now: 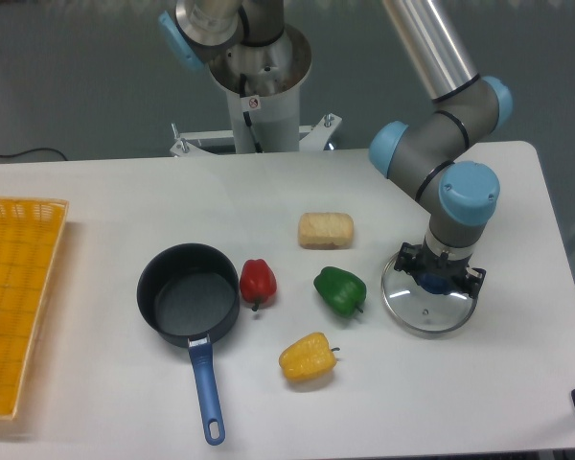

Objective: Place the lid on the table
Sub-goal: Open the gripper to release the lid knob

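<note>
I have the arm reaching down at the right of the frame, with the end effector (435, 281) pointing straight down over the lid (428, 303). Its two fingers sit on either side of the small blue knob at the lid's centre and seem closed on it, though the wrist hides the contact itself. The lid is at the right side of the white desk (125, 206), just right of the green pepper (340, 290). I cannot tell whether its rim is touching the desk or hanging just above it; it looks close to level.

Toward centre frame I see a pale block of food (326, 230), and below it the red pepper (258, 282) and the yellow pepper (308, 356). The red pepper is just beside the dark saucepan (189, 294), which stands uncovered left of centre with its blue handle pointing to the lower edge. A yellow grid tray (14, 297) lies at the far left edge.
</note>
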Motion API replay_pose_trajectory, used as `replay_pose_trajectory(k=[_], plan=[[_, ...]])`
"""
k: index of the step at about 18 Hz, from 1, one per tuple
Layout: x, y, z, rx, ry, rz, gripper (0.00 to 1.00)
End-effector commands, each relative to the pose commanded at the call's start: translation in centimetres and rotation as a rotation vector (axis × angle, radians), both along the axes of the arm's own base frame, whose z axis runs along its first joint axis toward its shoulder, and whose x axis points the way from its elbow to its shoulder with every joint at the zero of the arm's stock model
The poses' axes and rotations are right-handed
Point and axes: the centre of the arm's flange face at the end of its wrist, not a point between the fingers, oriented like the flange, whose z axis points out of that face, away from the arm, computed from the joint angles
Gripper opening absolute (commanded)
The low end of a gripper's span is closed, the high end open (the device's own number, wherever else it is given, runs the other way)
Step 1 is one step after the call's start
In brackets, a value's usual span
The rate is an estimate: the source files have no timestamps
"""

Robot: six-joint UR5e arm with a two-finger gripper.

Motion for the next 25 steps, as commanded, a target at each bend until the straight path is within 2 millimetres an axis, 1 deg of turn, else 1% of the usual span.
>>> replay_pose_trajectory(k=[10, 22, 25], plan=[[0.08, 0.18, -0.48, -0.002, -0.006, 0.0, 0.56], [0.13, 0.27, -0.48, -0.002, -0.006, -0.002, 0.58], [0.15, 0.26, -0.49, -0.003, -0.007, -0.002, 0.62]])
